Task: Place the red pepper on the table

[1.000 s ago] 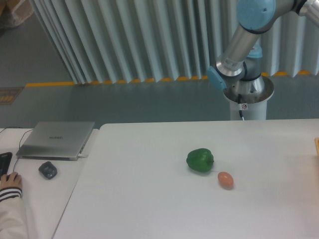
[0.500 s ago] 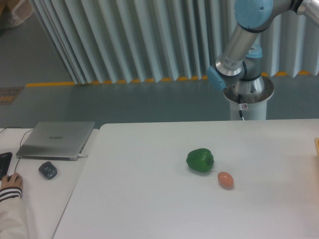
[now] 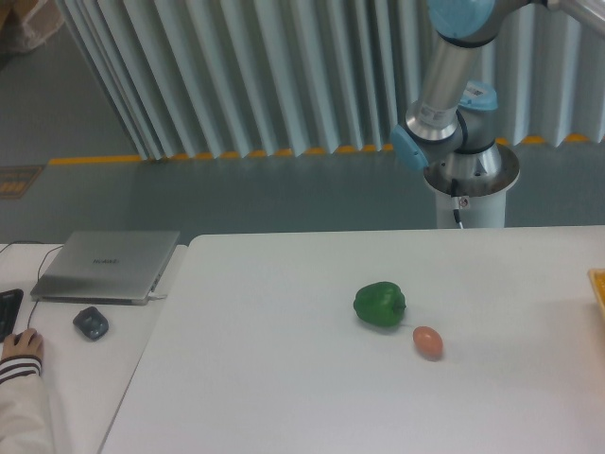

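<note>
Swung more upright since a second ago, the arm (image 3: 444,71) rises at 1 o'clock behind the white surface (image 3: 284,378) — its claw and the red pepper are out of view, so neither can be judged — while a green pepper (image 3: 380,305) lies near the middle, an orange-tan egg-shaped object (image 3: 428,341) just beside it at its 4 o'clock.

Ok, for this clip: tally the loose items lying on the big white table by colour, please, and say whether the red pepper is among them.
Green: 1, the green pepper
Orange-tan: 1, the egg-shaped object
Red: 0, no red pepper is in view
Total: 2 on the table
A yellow-orange edge shows at the right border; too cropped to identify, so not counted.
</note>
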Controlling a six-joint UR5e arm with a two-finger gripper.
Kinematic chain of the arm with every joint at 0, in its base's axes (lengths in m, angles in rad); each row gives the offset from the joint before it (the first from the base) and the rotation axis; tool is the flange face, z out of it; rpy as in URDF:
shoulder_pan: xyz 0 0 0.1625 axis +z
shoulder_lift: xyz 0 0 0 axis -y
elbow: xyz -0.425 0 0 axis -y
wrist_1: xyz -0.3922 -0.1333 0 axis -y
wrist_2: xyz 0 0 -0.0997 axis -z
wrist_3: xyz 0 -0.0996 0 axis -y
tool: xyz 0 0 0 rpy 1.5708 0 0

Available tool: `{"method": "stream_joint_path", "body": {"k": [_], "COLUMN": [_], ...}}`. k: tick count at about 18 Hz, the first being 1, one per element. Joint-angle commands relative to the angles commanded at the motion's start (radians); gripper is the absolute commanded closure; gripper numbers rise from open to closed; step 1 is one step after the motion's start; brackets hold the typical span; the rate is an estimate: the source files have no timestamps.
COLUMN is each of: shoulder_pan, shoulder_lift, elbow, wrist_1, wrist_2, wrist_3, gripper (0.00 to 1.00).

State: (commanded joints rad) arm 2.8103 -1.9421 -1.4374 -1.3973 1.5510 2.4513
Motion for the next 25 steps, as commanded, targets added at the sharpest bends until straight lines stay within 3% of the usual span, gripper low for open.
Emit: {"method": "stream_joint_path", "body": {"k": [3, 7, 12, 18, 22, 25], "shoulder_pan": [-0.002, -0.046, -0.195, -0.282, -0.362, -0.396], "shoulder_lift": [0.008, 0.021, 0.049, 0.049, 0.048, 0.048], "elbow": [0.015, 0.02, 0.017, 0.0, -0.049, -0.08], "wrist_1": [-0.049, -0.077, -0.098, -0.091, 0.015, 0.102], "wrist_2": [-0.031, -0.031, -0.069, -0.091, -0.124, -0.118], "wrist_3": [-0.006, -0.116, -0.446, -0.645, -0.889, -0.978], "gripper": [0.52, 0.52, 0.52, 0.52, 0.52, 0.52]}}
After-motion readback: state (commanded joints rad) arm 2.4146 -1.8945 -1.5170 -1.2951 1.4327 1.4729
